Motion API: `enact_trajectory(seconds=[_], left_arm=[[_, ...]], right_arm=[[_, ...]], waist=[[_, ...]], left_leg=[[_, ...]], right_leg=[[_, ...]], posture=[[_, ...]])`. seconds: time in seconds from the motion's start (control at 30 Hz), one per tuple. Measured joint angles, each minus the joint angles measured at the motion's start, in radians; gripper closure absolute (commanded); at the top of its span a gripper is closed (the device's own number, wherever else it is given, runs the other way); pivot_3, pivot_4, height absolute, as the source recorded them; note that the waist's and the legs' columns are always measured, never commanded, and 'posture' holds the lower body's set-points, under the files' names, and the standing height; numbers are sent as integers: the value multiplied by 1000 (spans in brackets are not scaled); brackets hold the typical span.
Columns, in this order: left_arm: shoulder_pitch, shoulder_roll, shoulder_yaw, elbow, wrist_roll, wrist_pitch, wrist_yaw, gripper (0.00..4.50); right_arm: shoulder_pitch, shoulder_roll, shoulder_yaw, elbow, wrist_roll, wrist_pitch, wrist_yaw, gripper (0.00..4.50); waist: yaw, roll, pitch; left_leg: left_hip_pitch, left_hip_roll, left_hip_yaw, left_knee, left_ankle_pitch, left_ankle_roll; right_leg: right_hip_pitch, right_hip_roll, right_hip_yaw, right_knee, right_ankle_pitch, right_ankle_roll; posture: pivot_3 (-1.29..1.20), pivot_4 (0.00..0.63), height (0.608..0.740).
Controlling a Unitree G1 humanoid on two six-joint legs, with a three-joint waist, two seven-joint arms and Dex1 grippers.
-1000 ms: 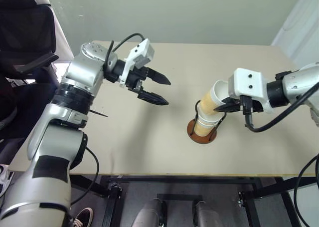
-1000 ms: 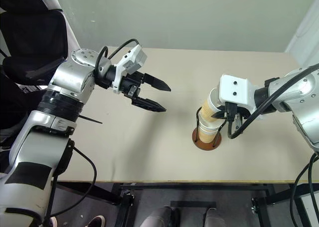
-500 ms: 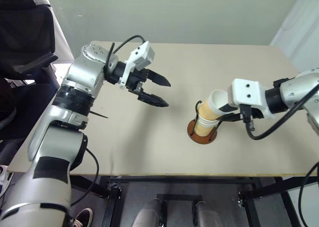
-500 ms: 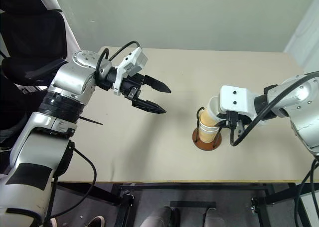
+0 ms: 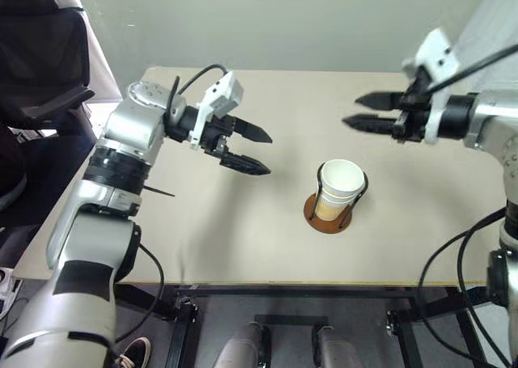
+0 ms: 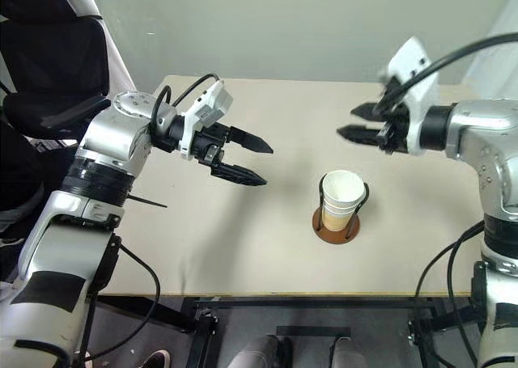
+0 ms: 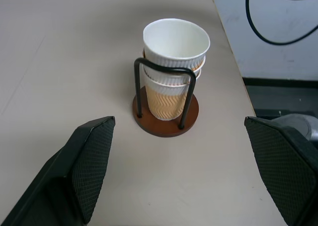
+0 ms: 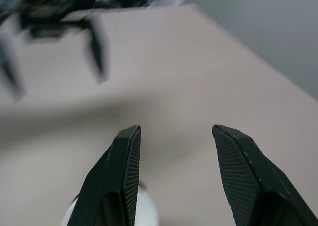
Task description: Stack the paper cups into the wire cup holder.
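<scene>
The paper cups (image 5: 340,187) stand nested one inside another in the wire cup holder (image 5: 329,215) on the beige table, upright, white rims at the top (image 7: 175,39). The holder's reddish-brown base (image 7: 165,117) and a black wire loop show around them. My right gripper (image 5: 353,112) hovers above and behind the stack, open, with nothing between its fingers (image 8: 124,171). My left gripper (image 5: 261,150) hangs to the left of the holder, well apart from it, wide open and empty, its pads (image 7: 92,164) framing the cups in the left wrist view.
The beige table (image 5: 243,222) has its front edge close below the holder. A black chair (image 5: 40,52) stands past the table's left end. A black cable (image 7: 278,17) hangs from my right arm off the table's edge.
My right gripper let go of the top cup, opened, and rose up and back from the stack. The top cup now sits straight in the holder. The left gripper has held still.
</scene>
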Motion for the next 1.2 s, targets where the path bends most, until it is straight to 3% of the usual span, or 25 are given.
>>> enact_trajectory(seconds=[0.13,0.3,0.43,0.73,0.93,1.03,1.2], left_arm=[[21,-1,40,-3,3,30,42,0],[24,-11,121,39,20,42,161,0],[50,-34,191,60,23,49,278,0],[275,-67,389,-26,-2,102,616,0],[401,-60,560,-51,4,44,887,0],[478,-49,641,-54,7,6,1003,0],[575,-50,759,-70,-13,-29,1124,0]], right_arm=[[15,38,-116,40,-12,-6,-147,2231],[112,82,-235,152,-76,-144,-336,2231],[129,125,-320,246,-111,-188,-494,2231],[180,209,-429,472,-125,-243,-685,2231],[182,191,-490,684,-133,-410,-792,2231],[180,149,-515,796,-145,-499,-848,2231],[157,57,-530,1013,-147,-587,-876,2231]], waist=[[2,0,0],[3,0,0],[1,0,0],[-1,0,0],[3,0,0],[3,0,0],[6,0,0]], left_leg=[[0,0,-2,1,0,0],[1,0,-1,1,1,0],[1,0,0,1,2,-1],[3,0,0,0,4,-2],[5,0,0,0,3,-6],[5,0,0,0,-2,-13],[5,0,0,0,-2,-11]], right_leg=[[0,-2,1,0,0,0],[1,-2,1,0,2,1],[1,-2,1,0,8,9],[1,-1,1,1,11,8],[1,-1,1,0,13,4],[1,0,1,0,14,0],[2,0,1,0,15,-3]], posture=[[0,150,740],[0,150,740],[0,150,740],[0,150,740],[0,150,740],[0,150,740],[0,150,740]])
